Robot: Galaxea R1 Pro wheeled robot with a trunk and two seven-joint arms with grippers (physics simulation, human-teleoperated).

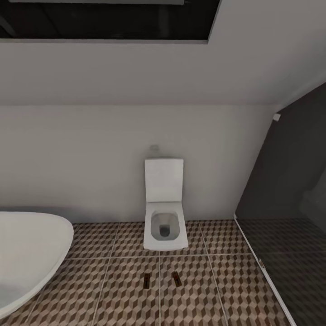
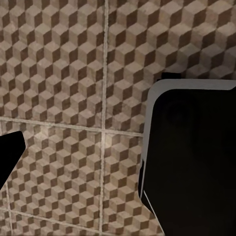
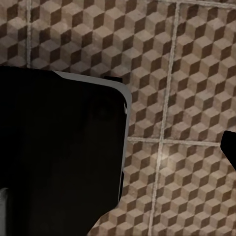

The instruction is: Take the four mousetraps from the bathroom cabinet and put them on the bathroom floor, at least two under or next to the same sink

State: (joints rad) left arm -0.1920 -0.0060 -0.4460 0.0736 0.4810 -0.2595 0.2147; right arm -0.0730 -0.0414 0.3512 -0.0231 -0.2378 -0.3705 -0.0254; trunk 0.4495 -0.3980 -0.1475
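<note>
Two mousetraps, small brown boards with dark metal parts, lie on the cube-patterned bathroom floor [image 1: 122, 290] in front of the toilet: one [image 1: 147, 281] to the left, the other [image 1: 176, 278] a short way to its right. The other mousetraps, the cabinet and the sink are out of view. The left wrist view looks down on floor tiles [image 2: 59, 73], with a dark finger tip [image 2: 11, 157] at the picture's edge. The right wrist view also has tiles [image 3: 196, 73] and a dark finger tip [image 3: 230, 147] at its edge. Neither fragment tells whether its gripper is open or shut.
A white toilet [image 1: 165, 217] with its lid up stands against the far wall. The rim of a white oval bathtub [image 1: 27, 253] fills the lower left. A dark glass partition [image 1: 290, 190] closes off the right side. A large black body with a grey edge [image 2: 196, 162] [image 3: 59, 157] shows in both wrist views.
</note>
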